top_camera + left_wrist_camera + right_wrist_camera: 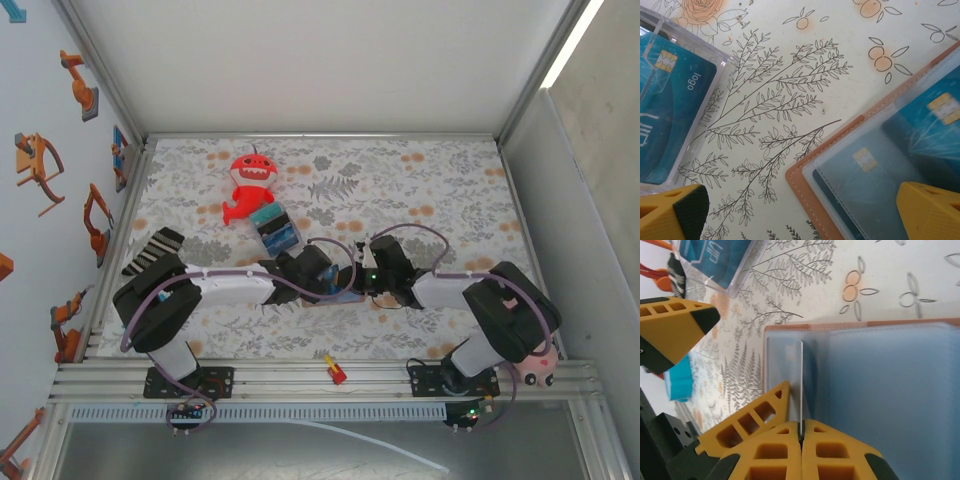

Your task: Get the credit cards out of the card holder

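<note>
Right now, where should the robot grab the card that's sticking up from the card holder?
The card by its free edge, pinched across both faces from above: it stands thin and upright over the open card holder. The right gripper is shut there.

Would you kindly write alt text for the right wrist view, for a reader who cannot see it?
The right hand is pinched shut on a thin leaf, card or sleeve, standing edge-on from the open card holder, pale blue-grey inside with a tan rim. A clear case of teal cards lies beyond on the floral tablecloth.
</note>
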Tool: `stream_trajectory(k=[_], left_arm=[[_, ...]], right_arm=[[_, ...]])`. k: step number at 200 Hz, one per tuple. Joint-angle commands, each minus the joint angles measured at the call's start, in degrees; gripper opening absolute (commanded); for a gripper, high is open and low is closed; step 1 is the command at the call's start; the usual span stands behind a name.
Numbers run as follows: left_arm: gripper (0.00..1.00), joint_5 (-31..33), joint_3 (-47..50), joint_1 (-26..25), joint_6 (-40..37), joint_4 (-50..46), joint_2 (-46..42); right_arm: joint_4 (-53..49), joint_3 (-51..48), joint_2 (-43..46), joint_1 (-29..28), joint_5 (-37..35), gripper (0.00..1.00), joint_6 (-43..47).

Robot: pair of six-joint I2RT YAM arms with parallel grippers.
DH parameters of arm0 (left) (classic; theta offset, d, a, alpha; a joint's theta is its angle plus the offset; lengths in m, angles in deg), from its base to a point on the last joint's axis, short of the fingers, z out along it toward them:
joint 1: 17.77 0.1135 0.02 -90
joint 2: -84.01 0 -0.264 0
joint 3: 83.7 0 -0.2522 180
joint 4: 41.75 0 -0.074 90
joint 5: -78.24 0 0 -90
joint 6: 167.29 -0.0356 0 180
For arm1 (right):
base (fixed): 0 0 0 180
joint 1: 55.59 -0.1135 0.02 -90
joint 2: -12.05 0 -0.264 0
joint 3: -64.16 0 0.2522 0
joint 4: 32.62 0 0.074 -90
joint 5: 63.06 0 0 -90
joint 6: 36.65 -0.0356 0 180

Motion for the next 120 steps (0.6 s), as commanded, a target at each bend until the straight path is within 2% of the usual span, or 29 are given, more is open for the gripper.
stream_trajectory(k=[1,65,90,120], left_arm=[[0.97,0.5,1.3,-0.2,-0.4,-3.4,-2.0],[0.97,5.0,-0.6,-0.2,1.5,-5.0,-9.0],[0.97,6.7,-0.5,0.0,2.2,-5.2,-14.7],[0.97,4.8,0.5,1.5,3.3,-3.9,-22.1]], right_arm=[[-11.6,2.9,4.6,0.3,-4.9,0.0,5.6],[-27.3,7.8,14.8,0.3,-8.3,0.0,16.1],[-31.2,9.9,18.1,0.3,-6.9,0.0,20.7],[-35.3,13.5,19.8,-0.7,-3.6,0.0,26.9]])
